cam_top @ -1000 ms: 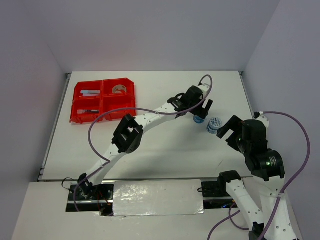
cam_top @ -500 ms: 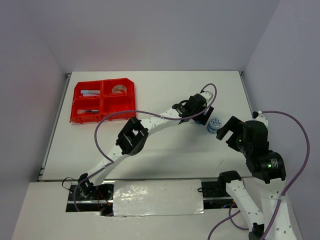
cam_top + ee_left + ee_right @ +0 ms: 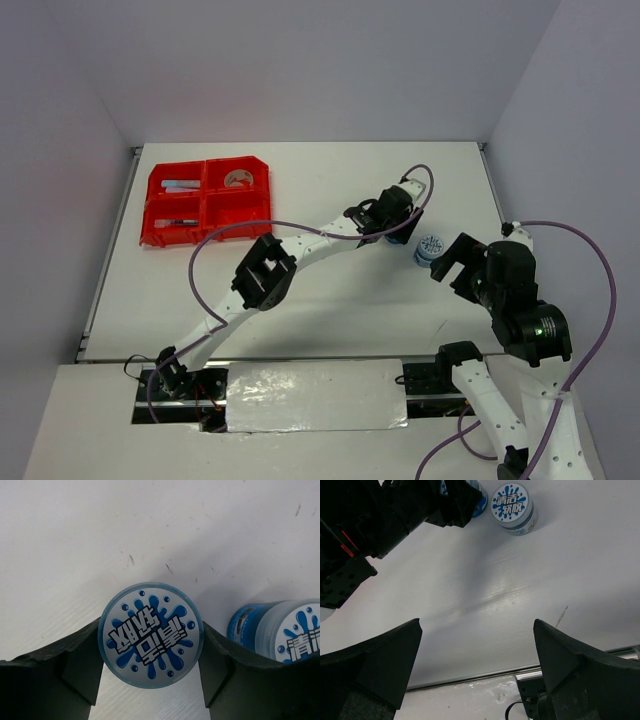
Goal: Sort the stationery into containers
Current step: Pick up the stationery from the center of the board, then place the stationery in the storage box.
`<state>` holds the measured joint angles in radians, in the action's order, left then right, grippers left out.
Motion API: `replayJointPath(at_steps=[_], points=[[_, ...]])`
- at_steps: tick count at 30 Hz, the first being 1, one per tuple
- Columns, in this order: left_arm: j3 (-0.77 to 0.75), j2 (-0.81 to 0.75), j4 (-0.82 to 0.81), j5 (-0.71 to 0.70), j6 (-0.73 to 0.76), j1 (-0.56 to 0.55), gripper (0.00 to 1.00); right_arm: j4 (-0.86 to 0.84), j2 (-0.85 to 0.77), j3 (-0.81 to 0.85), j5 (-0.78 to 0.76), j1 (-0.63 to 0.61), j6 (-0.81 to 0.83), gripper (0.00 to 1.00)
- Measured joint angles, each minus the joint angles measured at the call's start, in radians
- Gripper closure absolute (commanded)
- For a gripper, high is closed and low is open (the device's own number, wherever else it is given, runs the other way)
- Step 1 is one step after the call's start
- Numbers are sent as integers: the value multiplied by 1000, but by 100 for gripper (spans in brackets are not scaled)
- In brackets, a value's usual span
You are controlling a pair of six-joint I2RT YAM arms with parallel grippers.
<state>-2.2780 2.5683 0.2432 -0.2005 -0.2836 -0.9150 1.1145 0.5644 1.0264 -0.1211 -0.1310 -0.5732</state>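
My left gripper (image 3: 397, 231) is shut on a round blue-white tub (image 3: 150, 636); in the left wrist view both fingers press its sides, and its splash-printed lid faces the camera. The top view hides most of this tub under the gripper. A second blue-white tub (image 3: 429, 248) stands on the table just right of it and also shows in the left wrist view (image 3: 287, 630) and the right wrist view (image 3: 513, 508). My right gripper (image 3: 455, 262) is open and empty, near that second tub, above bare table (image 3: 477, 665). The red four-compartment bin (image 3: 207, 203) sits far left.
The bin holds a tape ring (image 3: 237, 179) in its back right compartment and thin pens in the left compartments (image 3: 180, 185). The left arm stretches diagonally across the table's middle (image 3: 262, 272). Grey walls enclose the table on three sides.
My left gripper has moved down over the first tub and closed on it. The right arm has barely moved.
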Motion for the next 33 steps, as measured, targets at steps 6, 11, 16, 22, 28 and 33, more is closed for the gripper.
replayJointPath(at_steps=[6, 11, 16, 22, 28, 33], points=[[0, -2, 10, 3, 1, 1, 100, -5, 0, -2, 5, 0, 6, 0], [174, -139, 47, -37, 1, 14, 100, -43, 0, -39, 16, 0, 4, 1], [352, -433, 140, -72, -8, 100, 100, -113, 10, -88, 41, 0, -2, 1], [379, -774, 183, -182, -37, 327, 100, -230, 85, -123, 85, 0, -6, 1], [480, -909, 238, -232, -43, 528, 100, -344, 187, -143, 161, 0, -18, 2], [646, -885, 270, -100, -70, 644, 100, -404, 252, -143, 189, -9, -20, 2]])
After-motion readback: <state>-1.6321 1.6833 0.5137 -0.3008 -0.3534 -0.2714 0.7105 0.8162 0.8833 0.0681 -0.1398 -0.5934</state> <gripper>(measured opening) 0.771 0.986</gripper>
